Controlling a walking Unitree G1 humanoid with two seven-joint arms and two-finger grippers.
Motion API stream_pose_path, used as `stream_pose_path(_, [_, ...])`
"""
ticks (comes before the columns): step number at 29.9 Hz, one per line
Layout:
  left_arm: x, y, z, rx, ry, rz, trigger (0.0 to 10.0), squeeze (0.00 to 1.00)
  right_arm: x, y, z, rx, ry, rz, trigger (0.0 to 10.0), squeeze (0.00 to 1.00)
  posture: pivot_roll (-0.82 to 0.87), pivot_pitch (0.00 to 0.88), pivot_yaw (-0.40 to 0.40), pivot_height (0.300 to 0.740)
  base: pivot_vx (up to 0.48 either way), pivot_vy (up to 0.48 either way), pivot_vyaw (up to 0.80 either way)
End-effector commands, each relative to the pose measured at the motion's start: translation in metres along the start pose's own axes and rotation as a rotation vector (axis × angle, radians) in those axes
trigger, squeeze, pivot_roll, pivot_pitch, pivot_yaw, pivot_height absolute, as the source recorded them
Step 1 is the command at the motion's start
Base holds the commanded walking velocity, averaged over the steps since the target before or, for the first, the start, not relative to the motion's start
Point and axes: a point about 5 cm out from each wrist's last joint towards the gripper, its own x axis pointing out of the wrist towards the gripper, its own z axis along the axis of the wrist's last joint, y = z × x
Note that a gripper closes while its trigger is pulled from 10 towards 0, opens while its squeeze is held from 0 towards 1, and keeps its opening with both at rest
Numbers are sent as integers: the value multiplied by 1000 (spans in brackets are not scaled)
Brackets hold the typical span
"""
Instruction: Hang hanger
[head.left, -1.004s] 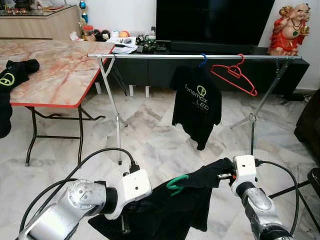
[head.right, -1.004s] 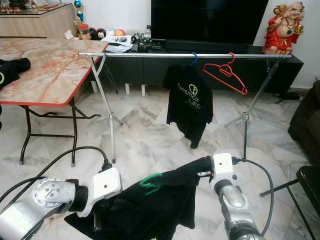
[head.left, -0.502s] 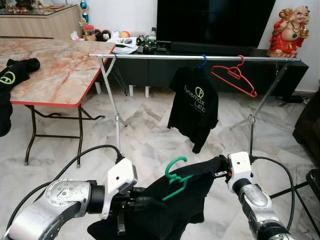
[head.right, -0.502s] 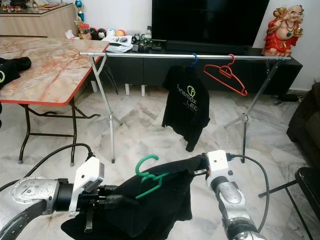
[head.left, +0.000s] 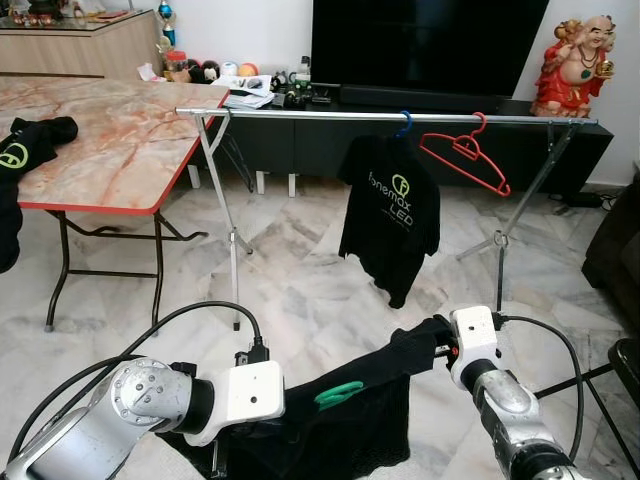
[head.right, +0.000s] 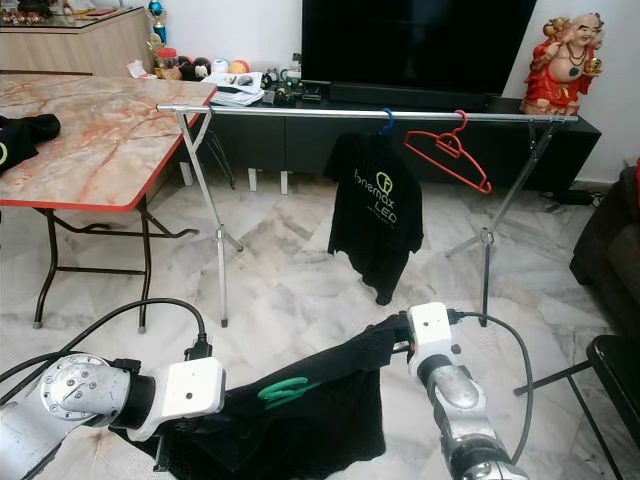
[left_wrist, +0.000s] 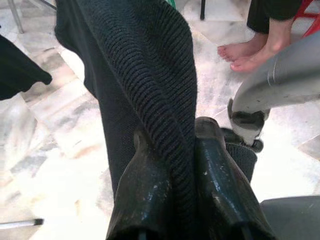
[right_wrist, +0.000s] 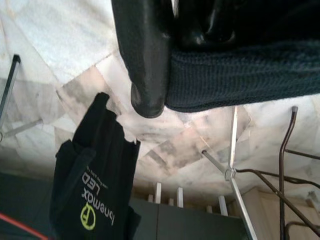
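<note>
We see green hanger (head.left: 341, 393) inside black shirt (head.left: 350, 435), low over marble floor (head.left: 300, 290), well short of rail (head.left: 330, 114). Left gripper (left_wrist: 172, 185) jaws clamped on shirt; right gripper (right_wrist: 170, 65) jaws pinching its other edge. Rail carries red hanger (head.left: 466, 153) and printed shirt (head.left: 390, 215).

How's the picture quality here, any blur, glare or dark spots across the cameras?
Left and right eye views: sharp, evenly lit, with soft sheen on the marble floor. Left wrist view: the black shirt and fingers sharp up close, the floor behind overexposed near the right edge. Right wrist view: the close fingertip is dark and featureless; the hanging shirt is clear.
</note>
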Motion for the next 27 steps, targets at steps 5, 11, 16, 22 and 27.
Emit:
stream_pose_path(5, [-4, -7, -2, -7, 6, -64, 10000, 0, -4, -38, 17, 32, -43, -158, 0, 0, 136, 0, -64, 740, 0, 0, 0])
stream_pose_path(11, [-26, 0, 42, -138, -469, -58, 10000, 0, -7, -30, 2, 52, 20, -130, 0, 0, 142, 0, -66, 740, 0, 0, 0])
stream_pose_path(16, [-43, 7, 52, -154, -630, -38, 10000, 0, -10, -23, -13, 62, 80, -101, 0, 0, 143, 0, -67, 740, 0, 0, 0])
stream_pose_path(22, [-56, 20, 62, -187, -787, 45, 10000, 0, -15, -11, -32, 101, 144, -50, 0, 0, 143, 0, -67, 740, 0, 0, 0])
stream_pose_path(27, [-62, 30, 66, -209, -857, 119, 10000, 0, -19, -2, -42, 136, 166, -17, 0, 0, 143, 0, -67, 740, 0, 0, 0])
